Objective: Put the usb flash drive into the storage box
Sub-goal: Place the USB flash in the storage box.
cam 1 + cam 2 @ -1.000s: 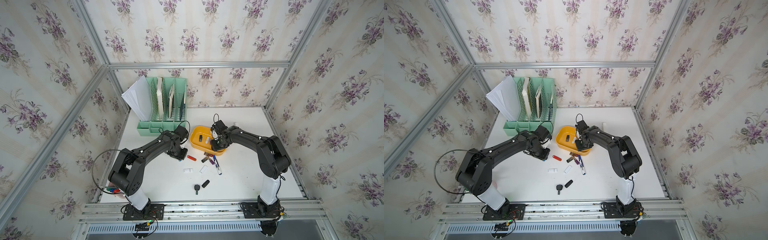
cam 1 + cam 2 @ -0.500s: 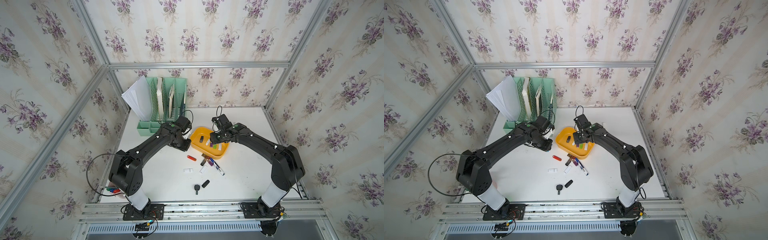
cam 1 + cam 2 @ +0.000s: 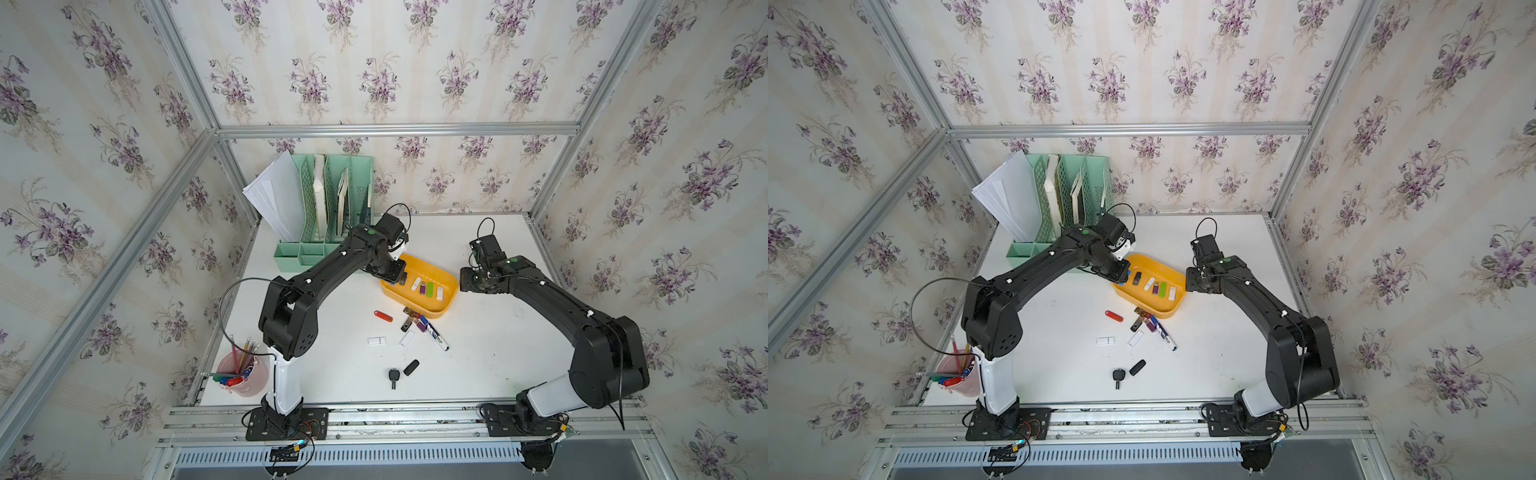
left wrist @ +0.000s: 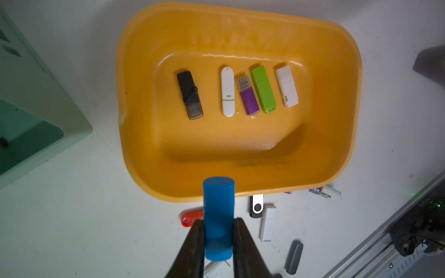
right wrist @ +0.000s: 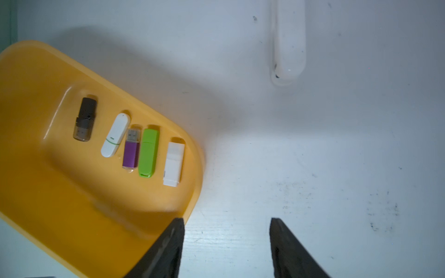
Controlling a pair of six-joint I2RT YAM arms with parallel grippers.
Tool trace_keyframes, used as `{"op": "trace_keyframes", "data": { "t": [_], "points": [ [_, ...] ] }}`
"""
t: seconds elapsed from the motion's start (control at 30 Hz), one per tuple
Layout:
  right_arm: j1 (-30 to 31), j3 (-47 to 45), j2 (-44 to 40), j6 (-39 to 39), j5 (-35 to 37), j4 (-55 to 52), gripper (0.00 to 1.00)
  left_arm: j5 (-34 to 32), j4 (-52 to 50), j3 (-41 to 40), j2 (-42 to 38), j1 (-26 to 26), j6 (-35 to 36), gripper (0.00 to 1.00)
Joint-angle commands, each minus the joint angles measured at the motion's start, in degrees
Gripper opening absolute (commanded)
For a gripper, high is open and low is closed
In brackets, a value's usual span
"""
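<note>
The left tool point(image 4: 218, 222) is clenched on a blue flash drive point(image 4: 218, 199), pinching its back half so the front sticks out ahead of the tips. That free end appears just over the near rim of the yellow storage box point(image 4: 337, 96). The rest hangs above the white surface point(image 4: 72, 216), with a red drive point(image 4: 191, 217) beneath. Five drives point(image 4: 249, 96) lie further ahead on the box floor. The right tool point(image 5: 226, 231) is spread and empty beside the box. Released here, the drive would likely strike the rim and tip outward. A low advance could shove the box.
</note>
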Motion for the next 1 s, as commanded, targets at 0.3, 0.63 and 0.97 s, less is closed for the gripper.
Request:
{"op": "trace_keyframes", "data": {
  "t": [0.3,0.63,0.97],
  "points": [
    [-2.3,-3.6,-2.1,1.7,-1.8,1.2,0.64,4.3,-0.9,14.5,15.4,-1.0,0.7,0.25],
    [-2.8,-3.9,-1.6,1.1,-2.2,1.3,0.64,2.8,0.5,17.8,21.8,-1.0,1.1,0.26],
    [-2.8,-4.6,-1.5,1.0,-3.2,2.0,0.64,-1.3,1.4,17.8,23.3,-1.0,0.3,0.27]
  ]
}}
